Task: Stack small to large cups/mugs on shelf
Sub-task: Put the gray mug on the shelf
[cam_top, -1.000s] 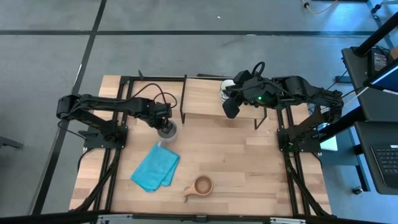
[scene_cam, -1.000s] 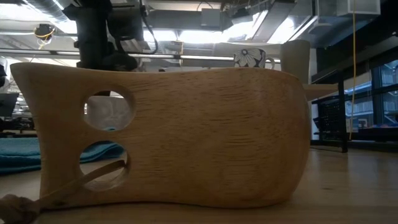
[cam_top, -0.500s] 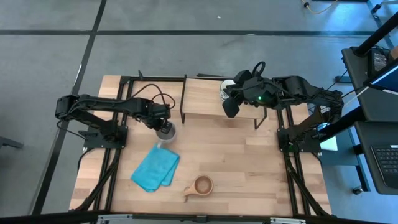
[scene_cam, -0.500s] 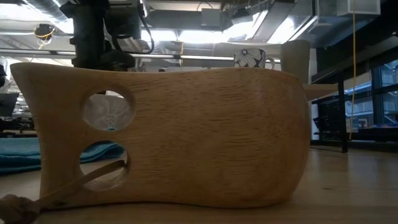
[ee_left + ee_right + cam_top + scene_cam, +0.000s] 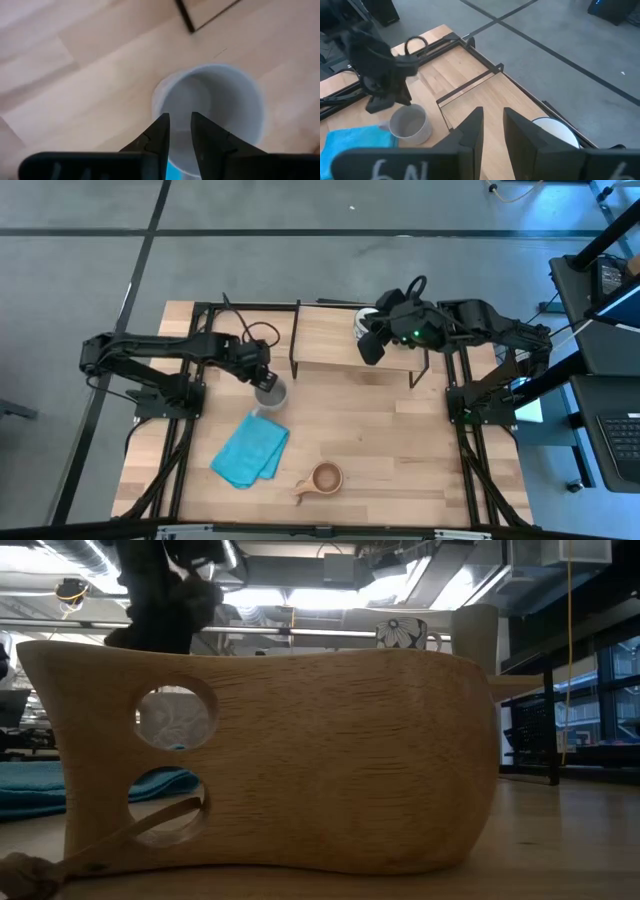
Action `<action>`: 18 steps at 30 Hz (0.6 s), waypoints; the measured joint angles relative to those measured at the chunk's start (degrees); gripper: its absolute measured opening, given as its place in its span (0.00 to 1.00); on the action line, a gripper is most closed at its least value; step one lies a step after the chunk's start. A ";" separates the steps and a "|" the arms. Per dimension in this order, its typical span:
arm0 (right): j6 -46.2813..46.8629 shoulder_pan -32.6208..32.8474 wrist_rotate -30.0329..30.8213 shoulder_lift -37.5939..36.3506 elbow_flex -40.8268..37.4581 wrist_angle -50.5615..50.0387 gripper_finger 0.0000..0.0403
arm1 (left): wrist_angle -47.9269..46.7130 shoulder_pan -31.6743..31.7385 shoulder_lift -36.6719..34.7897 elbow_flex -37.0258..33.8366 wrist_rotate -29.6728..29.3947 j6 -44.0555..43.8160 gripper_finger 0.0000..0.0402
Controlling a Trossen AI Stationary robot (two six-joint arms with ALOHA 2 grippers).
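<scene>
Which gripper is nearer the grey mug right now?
Left. The left gripper sits just over the grey mug, at its rim; the right gripper is far off, over the shelf.

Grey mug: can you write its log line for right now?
grey mug: on table, free | left gripper: above it, jaws apart | right gripper: over shelf

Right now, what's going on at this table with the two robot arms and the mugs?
The left gripper sits at the rim of the grey mug, which stands on the table beside the blue cloth, fingers slightly apart. The right gripper hovers over the shelf next to the white mug standing there. The wooden cup waits untouched near the table's front edge.
</scene>
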 joint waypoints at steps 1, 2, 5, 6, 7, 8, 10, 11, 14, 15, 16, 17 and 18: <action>-0.01 -0.12 0.00 0.00 0.01 0.00 0.19 | -0.27 0.23 -0.77 0.04 -0.51 0.72 0.18; -0.07 -0.20 0.00 0.00 0.00 0.00 0.19 | -1.03 0.59 -1.33 0.06 -1.06 1.24 0.18; -0.19 -0.21 0.01 0.00 0.00 0.00 0.19 | -3.21 1.78 -1.84 0.04 -2.25 4.36 0.18; -0.43 -0.21 -0.01 0.00 0.02 0.00 0.19 | -3.33 2.10 -1.83 -0.07 -2.54 6.81 0.18; -0.51 -0.21 0.01 0.00 0.02 0.00 0.19 | -3.05 2.32 -1.82 -0.29 -2.70 9.85 0.18; -0.75 -0.21 -0.01 0.00 0.02 0.00 0.19 | -2.75 2.50 -1.82 -0.55 -2.70 13.31 0.18; -0.94 -0.21 -0.01 0.00 0.00 0.00 0.19 | -1.33 2.76 -1.80 -0.93 -2.23 21.72 0.18; -0.95 -0.21 -0.01 0.00 0.02 0.02 0.19 | -0.44 2.77 -1.80 -0.95 -1.73 25.45 0.18; -0.92 -0.21 -0.01 0.00 0.01 0.02 0.19 | 1.42 2.75 -1.80 -0.99 -0.76 32.26 0.18; -0.90 -0.20 -0.01 0.00 0.00 0.02 0.19 | 2.02 2.74 -1.80 -0.99 -0.70 33.52 0.18; -0.85 -0.19 -0.01 0.00 0.01 0.02 0.19 | 2.36 2.76 -1.80 -0.99 -0.39 34.54 0.18; -0.61 -0.19 -0.01 0.00 0.02 0.02 0.19 | 2.49 2.78 -1.79 -0.99 0.52 35.48 0.18; -0.20 -0.19 -0.03 0.00 0.00 0.02 0.19 | 2.64 2.78 -1.53 -0.99 1.26 36.13 0.18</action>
